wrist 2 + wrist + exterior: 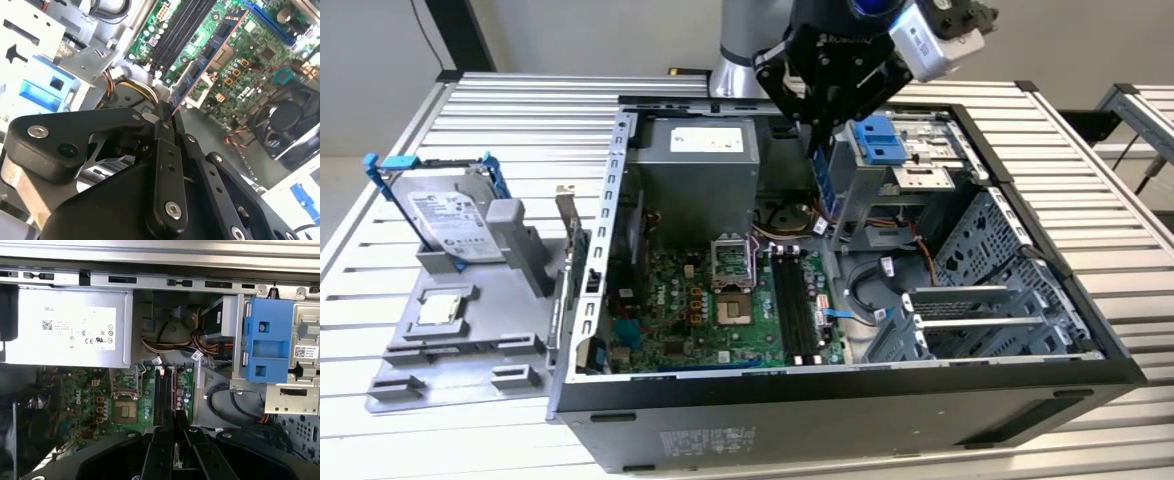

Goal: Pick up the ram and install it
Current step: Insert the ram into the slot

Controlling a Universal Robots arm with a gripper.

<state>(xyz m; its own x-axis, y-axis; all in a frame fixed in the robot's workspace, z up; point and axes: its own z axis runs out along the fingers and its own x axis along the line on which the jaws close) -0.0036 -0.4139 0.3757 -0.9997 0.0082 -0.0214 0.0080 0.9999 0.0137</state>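
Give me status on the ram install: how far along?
Done: pickup. The gripper is shut on the ram.
In hand: the ram is held over the open case, above the board.
Left: seating. The ram is not yet in the slots.

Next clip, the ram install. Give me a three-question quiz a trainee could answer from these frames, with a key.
1. True or false: the gripper is shut on the ram.
2. In the exterior view the hard drive stands: A) in the gripper; B) in the gray holder at the exterior view's left; C) on top of the ram.
3. Is the ram seated in the memory slots?
Key: 1 true; 2 B; 3 no, it is held above them.
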